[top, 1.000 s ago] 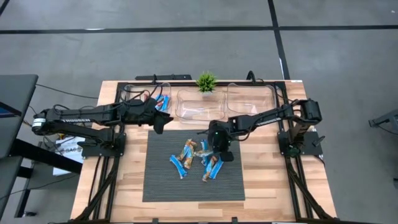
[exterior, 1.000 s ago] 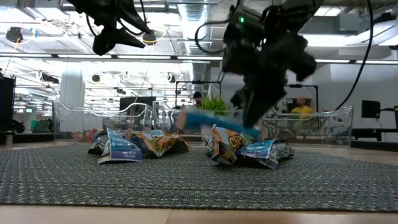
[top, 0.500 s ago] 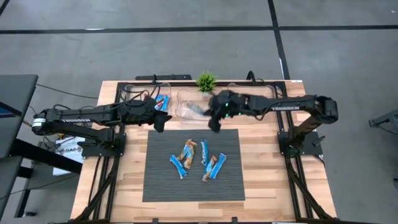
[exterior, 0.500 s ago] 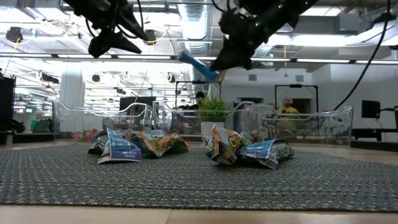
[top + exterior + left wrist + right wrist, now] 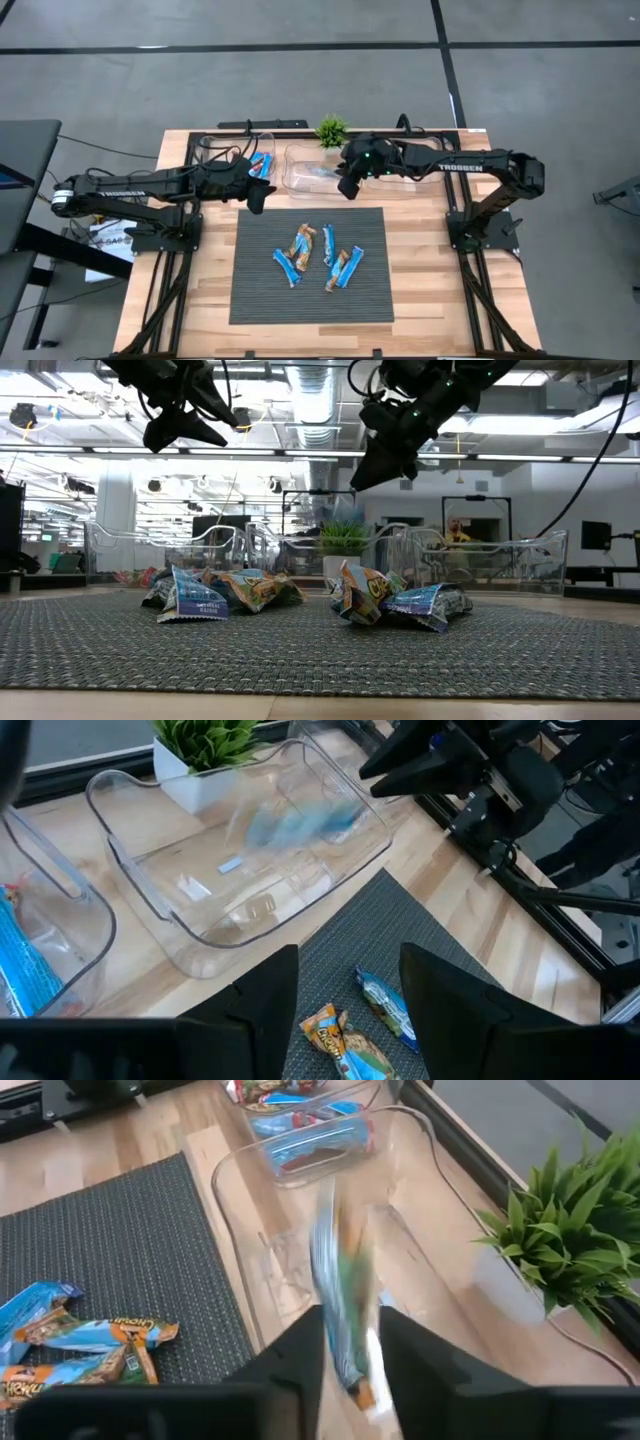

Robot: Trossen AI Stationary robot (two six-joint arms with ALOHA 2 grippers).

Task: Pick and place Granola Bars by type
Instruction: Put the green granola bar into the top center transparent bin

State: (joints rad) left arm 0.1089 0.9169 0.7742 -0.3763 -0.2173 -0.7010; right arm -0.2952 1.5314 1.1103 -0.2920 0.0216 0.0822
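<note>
My right pincer [image 5: 346, 187], fingers parted, hangs over the clear plastic bin [image 5: 300, 180]; a shiny blue bar [image 5: 342, 1305] drops, blurred.

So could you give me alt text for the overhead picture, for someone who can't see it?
Seen from above, the right gripper hangs over the middle clear bin with a blue bar dropping into it. The left gripper waits beside the left bin. More wrapped bars lie on a dark mat, and a small plant stands behind the bins.
</note>
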